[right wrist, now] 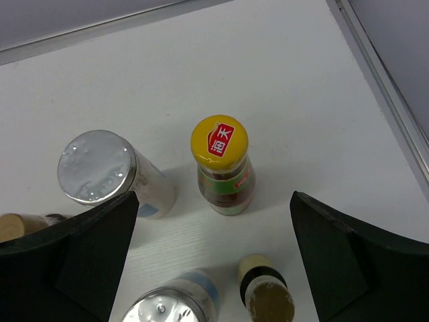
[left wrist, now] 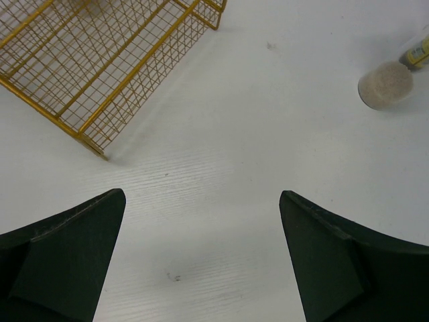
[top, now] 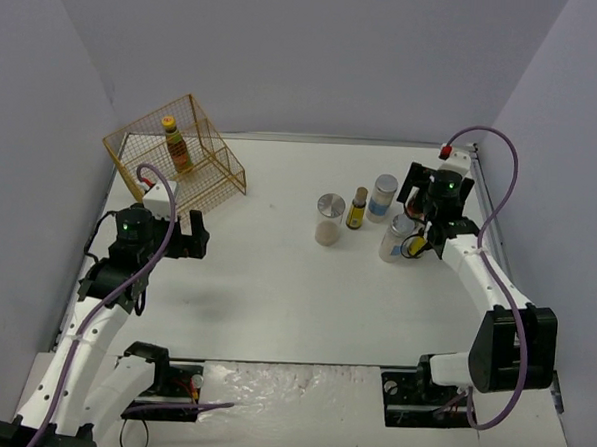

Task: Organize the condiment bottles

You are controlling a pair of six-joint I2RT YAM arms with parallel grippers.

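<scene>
One slim dark bottle (top: 174, 147) with an orange cap stands inside the yellow wire basket (top: 222, 159). A silver-lidded jar (top: 329, 217), a slim brown-capped bottle (top: 357, 208) and two more jars (top: 384, 196) (top: 397, 237) stand mid-right. My right gripper (top: 419, 237) is open above a yellow-capped bottle (right wrist: 224, 178), which shows between its fingers (right wrist: 213, 201). Two jars (right wrist: 100, 168) (right wrist: 171, 303) and a slim bottle (right wrist: 266, 295) stand close by. My left gripper (top: 198, 233) (left wrist: 202, 194) is open and empty over bare table near the basket (left wrist: 100, 74).
The basket lies tilted at the far left by the grey wall. The table's right edge rail (right wrist: 385, 87) runs close to the right gripper. In the left wrist view a tan-filled jar (left wrist: 385, 84) shows at the far right.
</scene>
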